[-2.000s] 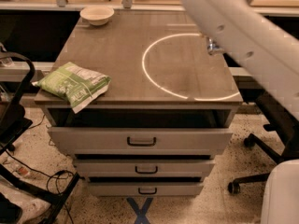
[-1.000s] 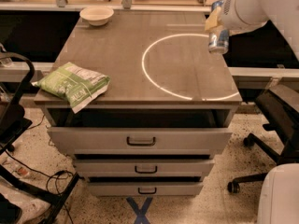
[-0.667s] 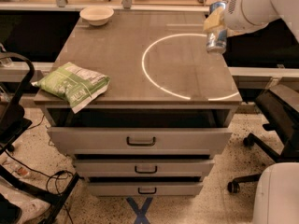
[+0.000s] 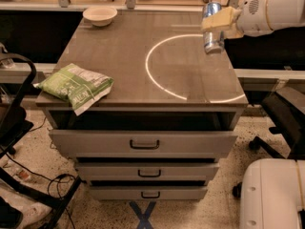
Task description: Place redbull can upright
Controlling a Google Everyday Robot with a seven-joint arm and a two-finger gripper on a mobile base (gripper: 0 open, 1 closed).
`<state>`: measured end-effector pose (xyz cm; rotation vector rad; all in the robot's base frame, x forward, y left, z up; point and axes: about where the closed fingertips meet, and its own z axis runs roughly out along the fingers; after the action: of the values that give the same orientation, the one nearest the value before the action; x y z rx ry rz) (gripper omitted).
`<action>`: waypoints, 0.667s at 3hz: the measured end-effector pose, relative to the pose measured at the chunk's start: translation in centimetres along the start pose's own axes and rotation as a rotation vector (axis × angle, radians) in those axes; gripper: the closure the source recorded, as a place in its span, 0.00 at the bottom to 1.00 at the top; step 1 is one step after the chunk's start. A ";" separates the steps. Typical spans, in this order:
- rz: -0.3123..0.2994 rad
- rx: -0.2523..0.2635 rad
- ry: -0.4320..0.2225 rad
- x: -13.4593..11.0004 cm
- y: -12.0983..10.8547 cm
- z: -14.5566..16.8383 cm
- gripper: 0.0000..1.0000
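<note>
One arm (image 4: 274, 11) enters from the right of the light ring (image 4: 151, 75). Forearm is approx. horizontal, housing is white, and the wrist end points left toward the ring's upper-right arc.

Gripper (image 4: 217, 23) sits at the arm's tip, above that arc, level w/ the upper half of the can. Claw state: clenched on the redbull can (image 4: 213, 42). Pale yellow fingers (image 4: 225, 18) wrap the can's upper body from the right side.

Redbull can pos.: at the ring's upper-right edge, approx. over the ring line. Orientation: near upright w/ a slight tilt, silver top up, base down. Base-to-surface contact: none. The base is well above the table top (image 4: 119, 42).

Ref. items, all rel. to the ring:
- Table top: grey-brown wood, carries the ring on its right half.
- Bowl (image 4: 100, 15): white, far left and to the rear of the ring, near the rear-left corner of the top.
- Green snack bag (image 4: 76, 86): well left of the ring, at the front-left corner, partly overhanging the edge.
- Drawers (image 4: 144, 144): 3 ea., stacked below and in front of the ring, dark handles.
- Office chair (image 4: 286, 113): right of the ring, off the table, lower down.
- White casing (image 4: 271, 194): front-right of the ring, at floor level.
- Blue tape cross (image 4: 145, 213): on the floor, straight in front of the ring, below the drawers.
</note>
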<state>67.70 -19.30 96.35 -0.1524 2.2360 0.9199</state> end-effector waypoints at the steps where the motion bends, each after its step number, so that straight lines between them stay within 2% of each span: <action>1: -0.083 -0.198 0.027 0.3 1.4 -1.0 1.00; 2: -0.181 -0.248 0.029 0.7 1.9 -2.6 1.00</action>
<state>65.08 -19.51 98.26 -0.4760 2.0872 1.0965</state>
